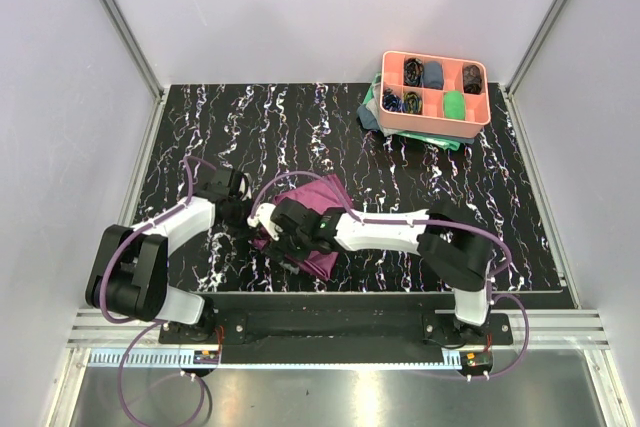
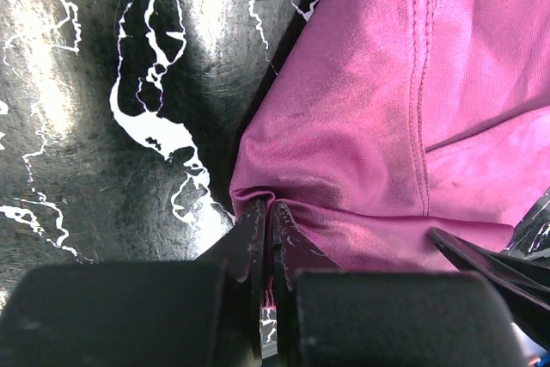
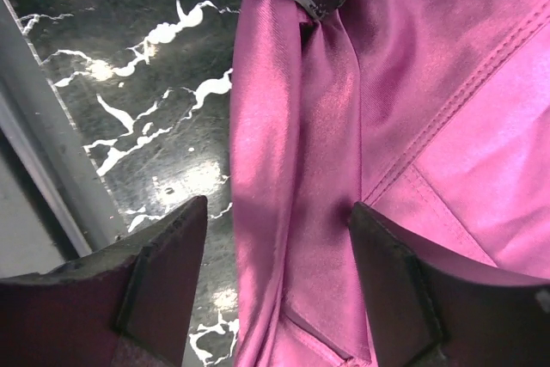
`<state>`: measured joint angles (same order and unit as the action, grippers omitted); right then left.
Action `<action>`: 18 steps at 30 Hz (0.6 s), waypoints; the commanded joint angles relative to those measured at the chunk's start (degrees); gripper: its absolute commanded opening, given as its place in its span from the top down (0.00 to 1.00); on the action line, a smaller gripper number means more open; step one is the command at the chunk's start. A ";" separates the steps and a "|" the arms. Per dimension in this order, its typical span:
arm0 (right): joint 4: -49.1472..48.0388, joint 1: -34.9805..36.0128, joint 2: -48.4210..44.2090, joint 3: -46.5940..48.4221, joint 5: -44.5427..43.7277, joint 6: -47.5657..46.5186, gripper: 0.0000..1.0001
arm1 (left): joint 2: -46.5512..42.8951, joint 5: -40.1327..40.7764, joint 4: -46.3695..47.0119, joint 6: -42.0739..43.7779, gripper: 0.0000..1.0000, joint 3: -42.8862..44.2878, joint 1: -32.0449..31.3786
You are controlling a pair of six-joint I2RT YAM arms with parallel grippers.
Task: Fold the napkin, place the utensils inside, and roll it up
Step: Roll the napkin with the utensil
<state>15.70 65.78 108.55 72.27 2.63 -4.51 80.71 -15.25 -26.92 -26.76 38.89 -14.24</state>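
Note:
The plum-purple napkin (image 1: pixel 322 193) lies bunched on the black marbled table, near the front, between my two arms. My left gripper (image 2: pixel 266 209) is shut on a pinched fold at the napkin's (image 2: pixel 378 109) left edge. My right gripper (image 3: pixel 279 212) is open, its fingers straddling a long ridge of the napkin (image 3: pixel 326 126); one finger (image 3: pixel 172 247) is over the bare table, the other over the cloth. In the top view my right gripper (image 1: pixel 278 235) covers the middle of the cloth, close beside my left gripper (image 1: pixel 250 215). The utensils are out of view.
A pink compartment tray (image 1: pixel 430 126) with small cloth rolls (image 1: pixel 455 105) sits at the back right on a teal-green cloth (image 1: pixel 371 113). The table's front edge and its metal rail (image 3: pixel 43 143) run just beside my right gripper. White walls enclose the table.

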 commanded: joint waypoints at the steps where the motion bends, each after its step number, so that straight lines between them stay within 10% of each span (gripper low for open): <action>1: -2.70 -1.00 0.17 3.23 -0.26 -0.77 0.31 | 0.15 -0.84 0.55 1.10 1.00 1.45 0.09; 18: -2.78 -7.59 2.45 1.82 15.64 1.17 0.67 | 0.15 -0.93 1.43 1.10 1.00 1.71 0.09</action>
<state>14.55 58.92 109.60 72.71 13.10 -3.81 80.73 -15.27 -26.92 -26.74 38.98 -14.24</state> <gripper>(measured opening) 0.365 0.025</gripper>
